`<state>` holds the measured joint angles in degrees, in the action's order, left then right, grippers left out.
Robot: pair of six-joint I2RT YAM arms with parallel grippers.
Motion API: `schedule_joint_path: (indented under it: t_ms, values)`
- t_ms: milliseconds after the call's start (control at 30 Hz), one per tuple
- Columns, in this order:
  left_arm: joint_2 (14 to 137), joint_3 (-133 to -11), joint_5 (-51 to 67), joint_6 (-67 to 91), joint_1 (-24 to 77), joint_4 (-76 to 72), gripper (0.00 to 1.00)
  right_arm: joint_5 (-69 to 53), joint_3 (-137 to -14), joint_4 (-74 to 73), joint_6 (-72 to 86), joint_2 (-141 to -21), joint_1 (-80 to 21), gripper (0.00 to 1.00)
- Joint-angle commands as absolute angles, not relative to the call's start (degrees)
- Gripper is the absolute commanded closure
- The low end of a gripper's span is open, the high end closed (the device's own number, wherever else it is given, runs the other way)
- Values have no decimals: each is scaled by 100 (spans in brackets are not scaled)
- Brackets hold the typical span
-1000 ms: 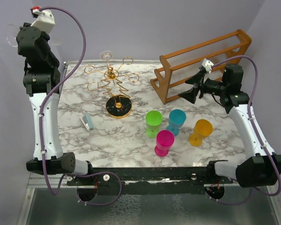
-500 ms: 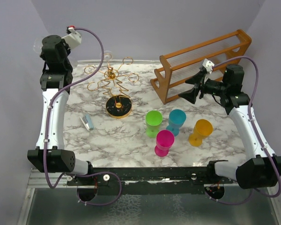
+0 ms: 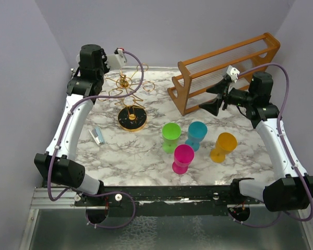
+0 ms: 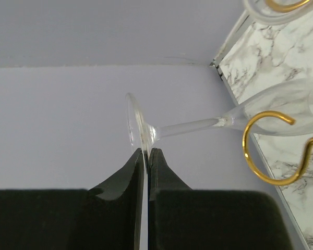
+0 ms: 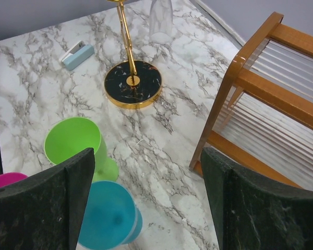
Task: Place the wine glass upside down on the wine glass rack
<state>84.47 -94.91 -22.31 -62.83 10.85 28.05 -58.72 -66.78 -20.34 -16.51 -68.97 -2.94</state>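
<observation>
The left end effector [image 4: 146, 152] is clamped on the thin foot of the wine glass [image 4: 198, 125], its two black fingers pressed against either face of the disc. From there the stem runs off to the right and the bowl reaches the right border of the left wrist view. The foot and stem show against the wall [image 4: 68, 114]. The bowl lies over the bench corner, where the metal edge strip meets the wall.

An open gold loop [image 4: 266, 148] of the rack [image 3: 131, 119] sits just under the bowl and overlaps it in that view. I cannot tell whether they touch. A second loop with a clear rim around it shows at the top right.

From above, the left arm reaches over the rack's top arms, close to the far edge of the bench [image 3: 141, 156] and the left wall. The rack's round dark base stands on the far-left part of the marble. A small blue block [image 3: 97, 135] lies just to its near left.

Bare marble separates the base from the cups: green cup [image 3: 171, 136], teal cup [image 3: 196, 134], pink cup [image 3: 183, 158] and orange cup [image 3: 224, 147].

The right end effector [image 3: 213, 99] is spread wide with nothing between its fingers. It hangs in front of the wooden rack [image 3: 224, 67] in the far-right corner, well apart from the gold rack.
</observation>
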Motion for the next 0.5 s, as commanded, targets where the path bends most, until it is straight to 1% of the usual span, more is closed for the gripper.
schedule_joint_path:
  t_ms: [0, 133, 467]
  values:
    - [8432, -9805, -1850, -6552, 1267, 3090, 100, -6120, -6587, -1795, -1522, -6832, -279, 18]
    - [8488, -9830, -1637, -6757, 1386, 3248, 100, -6143, -6548, -1754, -1507, -6846, -281, 18]
    - [8613, -10050, -1528, -7355, 1568, 3693, 100, -6126, -6525, -1731, -1490, -6847, -281, 18]
